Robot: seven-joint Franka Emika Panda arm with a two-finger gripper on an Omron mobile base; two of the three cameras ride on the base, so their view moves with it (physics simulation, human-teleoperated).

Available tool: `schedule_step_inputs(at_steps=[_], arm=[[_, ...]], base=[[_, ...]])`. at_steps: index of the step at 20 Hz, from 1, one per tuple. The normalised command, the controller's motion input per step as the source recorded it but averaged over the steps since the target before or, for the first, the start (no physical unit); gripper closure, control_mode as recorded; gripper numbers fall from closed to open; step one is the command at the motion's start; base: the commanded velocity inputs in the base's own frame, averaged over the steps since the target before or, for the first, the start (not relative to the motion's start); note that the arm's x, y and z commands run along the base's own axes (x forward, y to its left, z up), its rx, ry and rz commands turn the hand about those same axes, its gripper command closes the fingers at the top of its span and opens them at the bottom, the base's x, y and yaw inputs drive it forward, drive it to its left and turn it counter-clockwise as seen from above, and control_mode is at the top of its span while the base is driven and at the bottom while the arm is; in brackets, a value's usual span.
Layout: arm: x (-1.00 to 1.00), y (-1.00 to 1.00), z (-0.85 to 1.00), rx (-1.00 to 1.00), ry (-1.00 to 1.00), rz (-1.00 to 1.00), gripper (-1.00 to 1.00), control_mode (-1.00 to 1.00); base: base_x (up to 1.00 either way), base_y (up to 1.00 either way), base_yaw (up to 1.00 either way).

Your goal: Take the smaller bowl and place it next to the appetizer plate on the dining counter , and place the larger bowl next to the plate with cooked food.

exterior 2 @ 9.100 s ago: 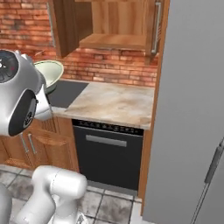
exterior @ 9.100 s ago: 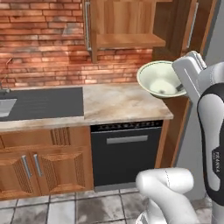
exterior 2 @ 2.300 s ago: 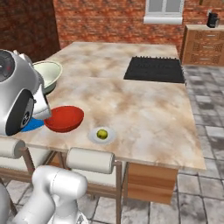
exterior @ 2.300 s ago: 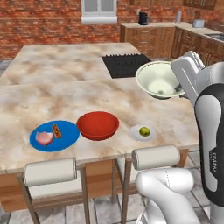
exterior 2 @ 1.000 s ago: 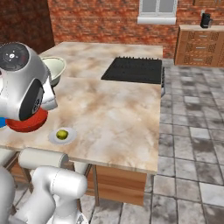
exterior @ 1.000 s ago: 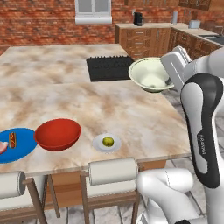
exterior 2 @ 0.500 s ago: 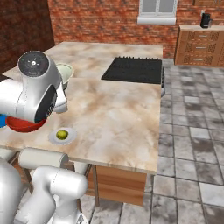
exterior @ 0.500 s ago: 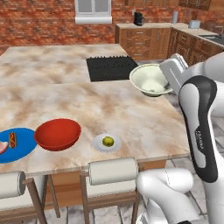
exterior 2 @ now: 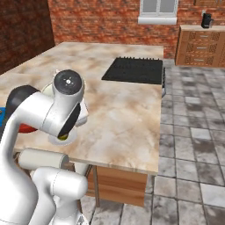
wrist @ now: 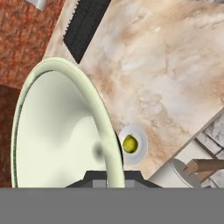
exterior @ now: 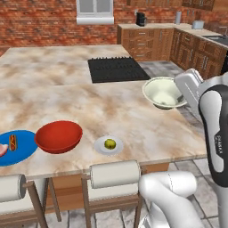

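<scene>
Pale cream-green ceramic fills the hand camera as the gripper (wrist: 107,181) clamps the rim of the smaller bowl (exterior: 163,92), its jaws pinched tight on the near wall so the bowl hangs tilted from the wrist, held clear above the right-hand side of the dining counter (exterior: 129,118) near the counter's far right edge. Gripping by the rim leaves the bowl's base free to be set flat on the stone. Its destination, the appetizer plate (exterior: 108,145) with a small yellow-green item on it, sits near the counter's front edge, well apart from the bowl and to its left; in the hand view that plate (wrist: 132,144) shows just past the bowl's rim. The larger bowl (exterior: 58,136) already rests just beside the plate with cooked food (exterior: 14,147), apparently where the task wants it. A black cooktop (exterior: 116,69) lies farther back, clear of the likely path.
</scene>
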Motion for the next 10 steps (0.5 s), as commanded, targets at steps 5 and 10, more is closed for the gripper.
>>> schedule_step_inputs(at_steps=[5,10], arm=[[0.0,0.0,-0.4,0.02,0.15,0.07,1.0,-1.0],[0.0,0.0,-0.27,0.01,0.19,0.02,1.0,-1.0]], base=[[0.0,0.0,0.0],[0.0,0.0,0.0]])
